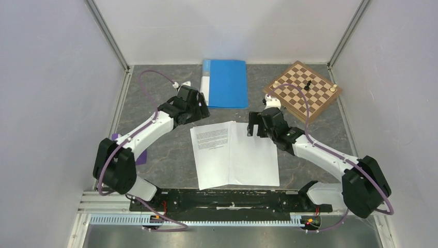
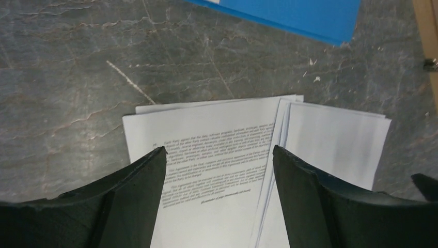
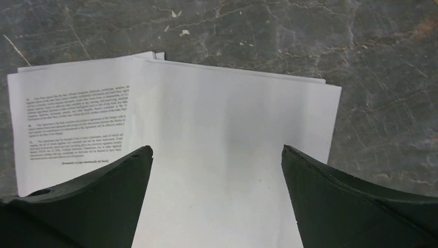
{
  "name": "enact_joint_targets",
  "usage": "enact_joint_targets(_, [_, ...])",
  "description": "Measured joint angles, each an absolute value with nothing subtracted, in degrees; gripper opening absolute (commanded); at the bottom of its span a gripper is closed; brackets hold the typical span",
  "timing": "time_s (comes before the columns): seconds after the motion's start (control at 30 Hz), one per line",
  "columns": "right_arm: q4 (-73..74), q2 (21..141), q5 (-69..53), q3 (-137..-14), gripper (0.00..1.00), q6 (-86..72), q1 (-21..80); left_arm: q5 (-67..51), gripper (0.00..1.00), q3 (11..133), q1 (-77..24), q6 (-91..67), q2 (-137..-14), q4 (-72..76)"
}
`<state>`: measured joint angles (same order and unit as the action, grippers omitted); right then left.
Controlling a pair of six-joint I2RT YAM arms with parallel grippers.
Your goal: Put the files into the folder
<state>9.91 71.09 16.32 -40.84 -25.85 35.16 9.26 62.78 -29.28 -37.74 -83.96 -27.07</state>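
Top external view showed the files (image 1: pixel 235 155) lying loose on the gray worktop (image 1: pixel 165 155), in the middle and a little nearer to the arm bases. They were spread in two overlapping piles: a sheet with small black print on the left, and blank white sheets partly over it on the right. The blue folder (image 1: pixel 227 82) lay flat and closed at the far side of the worktop, apart from the files, with its pale strip along the left edge. A wooden chessboard (image 1: pixel 304 90) sat to the right of the folder, turned at an angle, with a black piece (image 1: pixel 308 85) on it. The left claw (image 1: pixel 201 109) was near the folder's near left corner, beyond the far left corner of the files. Its wrist view showed the two fingers standing wide apart with nothing between them, the printed sheet below. The right claw (image 1: pixel 255 124) was over the far right part of the files, also wide and holding nothing.
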Motion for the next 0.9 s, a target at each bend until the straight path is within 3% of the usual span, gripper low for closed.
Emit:
enact_joint_targets(0.43, [5.7, 71.4, 7.7, -41.1, 0.99, -25.8, 30.5, 6.1, 0.71, 55.5, -26.2, -64.4, -98.5, 4.9])
enact_joint_targets(0.9, [8.2, 63.4, 7.1, -39.1, 0.99, -23.4, 29.6, 8.9, 0.67, 52.8, -25.9, -73.7, -107.2, 22.5])
